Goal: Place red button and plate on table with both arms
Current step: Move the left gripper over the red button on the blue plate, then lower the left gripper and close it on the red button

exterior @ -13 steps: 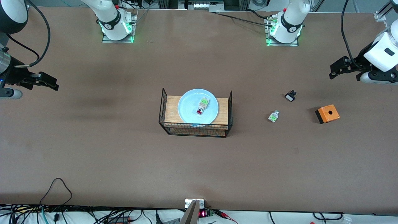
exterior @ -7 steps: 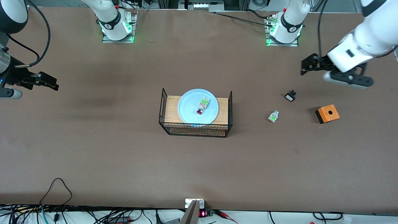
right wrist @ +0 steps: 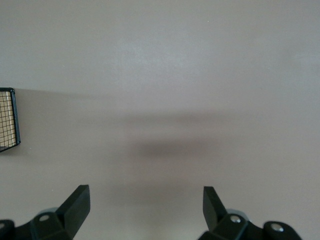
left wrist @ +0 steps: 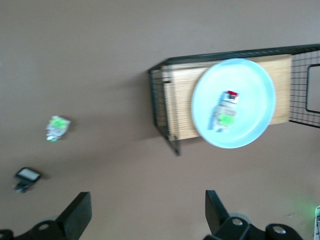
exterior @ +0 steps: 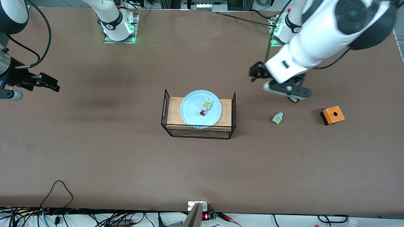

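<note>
Red button (exterior: 202, 112) sits on the plate (exterior: 192, 110), which rests on the wooden-topped wire rack (exterior: 199, 115) mid-table (exterior: 126, 157); that's what we get from the front view. We see the left gripper (exterior: 255, 73) up over bare table between the rack and the small black part (exterior: 294, 100), fingers apart, empty. Right gripper (exterior: 47, 82) waits over the right arm's end of the table, fingers apart. Green-and-clear part (exterior: 277, 118) and orange box (exterior: 332, 115) lie toward the left arm's end.

Left wrist view: we see spread fingers (left wrist: 79, 218), plate (left wrist: 250, 80) with red button (left wrist: 225, 110) on the rack (left wrist: 180, 100), green-and-clear part (left wrist: 57, 128), black part (left wrist: 27, 176).

Right wrist view: we see spread fingers (right wrist: 75, 206) over bare table (right wrist: 165, 75), a rack corner (right wrist: 9, 119) at the edge.
</note>
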`<act>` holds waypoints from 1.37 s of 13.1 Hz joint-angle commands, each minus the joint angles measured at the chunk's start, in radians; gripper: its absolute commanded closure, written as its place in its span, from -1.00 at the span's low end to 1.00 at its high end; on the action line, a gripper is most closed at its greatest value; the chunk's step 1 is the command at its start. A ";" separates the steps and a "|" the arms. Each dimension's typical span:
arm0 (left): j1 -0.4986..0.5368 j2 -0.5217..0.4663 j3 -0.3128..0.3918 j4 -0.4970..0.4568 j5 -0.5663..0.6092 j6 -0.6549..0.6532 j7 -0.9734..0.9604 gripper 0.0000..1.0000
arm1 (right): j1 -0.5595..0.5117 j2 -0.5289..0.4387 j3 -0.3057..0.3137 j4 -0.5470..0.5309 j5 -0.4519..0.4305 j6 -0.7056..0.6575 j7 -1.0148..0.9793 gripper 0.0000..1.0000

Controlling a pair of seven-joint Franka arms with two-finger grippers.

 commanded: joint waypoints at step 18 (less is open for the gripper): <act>-0.370 0.399 0.013 0.076 0.445 0.373 -0.269 -0.56 | -0.013 -0.002 -0.001 -0.007 0.000 0.004 0.001 -1.00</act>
